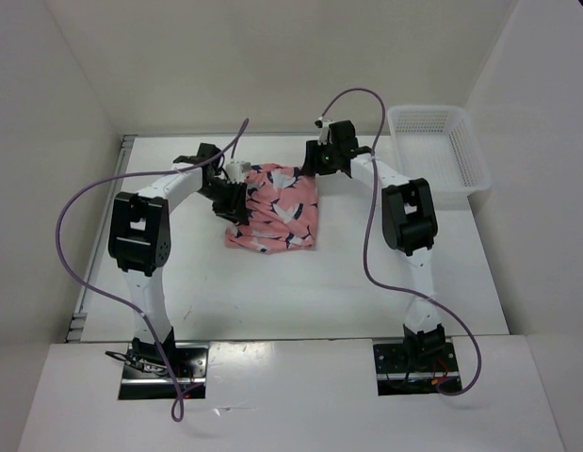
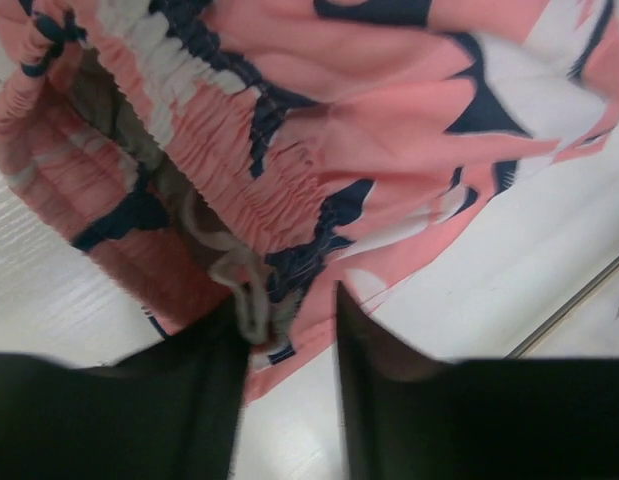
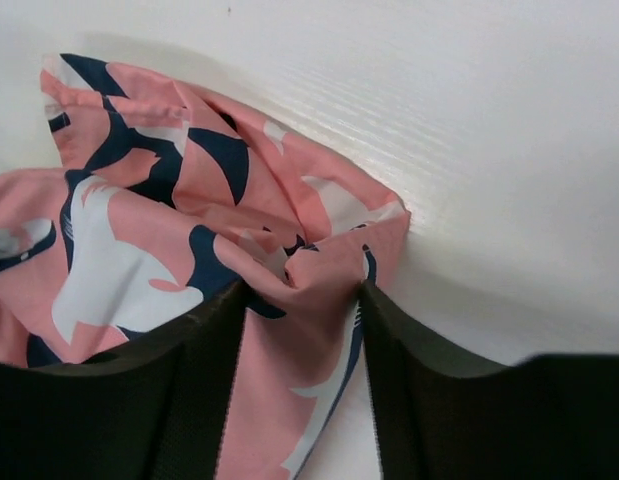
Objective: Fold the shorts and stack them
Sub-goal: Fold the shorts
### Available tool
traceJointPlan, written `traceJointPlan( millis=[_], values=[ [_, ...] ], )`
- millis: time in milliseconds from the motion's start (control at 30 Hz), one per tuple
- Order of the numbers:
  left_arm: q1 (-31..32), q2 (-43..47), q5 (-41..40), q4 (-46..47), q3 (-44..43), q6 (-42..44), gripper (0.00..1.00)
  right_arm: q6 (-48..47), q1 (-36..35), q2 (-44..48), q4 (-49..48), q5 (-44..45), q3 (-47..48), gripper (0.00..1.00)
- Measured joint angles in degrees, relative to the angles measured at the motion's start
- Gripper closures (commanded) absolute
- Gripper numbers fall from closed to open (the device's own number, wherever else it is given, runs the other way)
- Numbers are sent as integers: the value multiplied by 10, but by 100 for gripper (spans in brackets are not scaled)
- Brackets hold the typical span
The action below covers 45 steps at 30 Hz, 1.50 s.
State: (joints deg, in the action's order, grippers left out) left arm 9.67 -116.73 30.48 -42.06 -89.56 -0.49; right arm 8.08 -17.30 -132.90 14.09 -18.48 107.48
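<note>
The salmon-pink shorts [image 1: 272, 212] with navy-and-white shapes lie bunched on the white table, between the two arms at the far middle. My left gripper [image 1: 233, 193] is at their left edge. In the left wrist view its jaws [image 2: 289, 310] stand apart over the elastic waistband [image 2: 219, 130] and the pale drawstring [image 2: 251, 300], with bare table showing in the gap. My right gripper [image 1: 315, 160] is at the shorts' far right corner. In the right wrist view its fingers stand open around a puckered fold of the shorts [image 3: 139, 220].
A white perforated basket [image 1: 437, 146] stands at the far right of the table. White walls close in the left, back and right. A metal strip [image 2: 569, 310] runs along the table's left edge [image 1: 93, 273].
</note>
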Motion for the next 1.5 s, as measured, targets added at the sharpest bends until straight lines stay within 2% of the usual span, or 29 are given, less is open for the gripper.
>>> traceJointPlan(
  millis=[33, 67, 100, 167, 267, 400, 567, 600, 667, 700, 733, 800, 833, 1067, 1233, 1433, 1500],
  values=[
    [0, -2, -4, -3, 3, 1, 68, 2, 0, -2, -1, -2, 0, 62],
    [0, -4, -8, -5, 4, 2, 73, 6, 1, -6, -2, -2, 0, 70],
    [0, -6, -10, -8, 5, 2, 83, 12, 1, -10, -4, -1, 0, 77],
    [0, -9, -16, -13, 7, 3, 93, 22, 1, -20, -6, 4, 0, 91],
    [0, -11, -22, -21, 7, 2, 96, 35, 1, -34, -6, 10, 2, 98],
    [0, -12, -29, -36, 7, 2, 97, 46, 1, -45, -6, 22, 14, 99],
    [1, -12, -38, -43, 18, 2, 94, 53, 1, -47, -7, 36, 41, 90],
    [2, -12, -39, -44, 24, 2, 81, 54, 1, -47, -9, 37, 45, 76],
    [3, -12, -42, -49, 32, 2, 66, 56, 1, -47, -10, 37, 49, 54],
    [3, -12, -43, -53, 34, 1, 60, 55, 1, -47, -10, 37, 50, 31],
    [3, -12, -43, -57, 34, 3, 50, 54, 1, -47, -9, 36, 50, 25],
    [3, -12, -41, -66, 31, 2, 40, 42, 1, -47, -10, 31, 50, 16],
    [3, -12, -37, -70, 27, 3, 30, 38, 1, -47, -10, 27, 50, 15],
    [-23, -6, 7, -81, -96, 3, 5, -11, 1, -28, 3, -1, 45, 13],
    [-40, 4, 1, -28, -154, 2, 5, -74, 1, 73, 22, -32, -36, 14],
    [-33, -84, -17, 7, -192, 2, 6, -207, -10, 188, 63, -59, -196, 24],
    [-30, -113, -17, 5, -192, 1, 18, -254, -32, 204, 84, -56, -245, 25]
  ],
)
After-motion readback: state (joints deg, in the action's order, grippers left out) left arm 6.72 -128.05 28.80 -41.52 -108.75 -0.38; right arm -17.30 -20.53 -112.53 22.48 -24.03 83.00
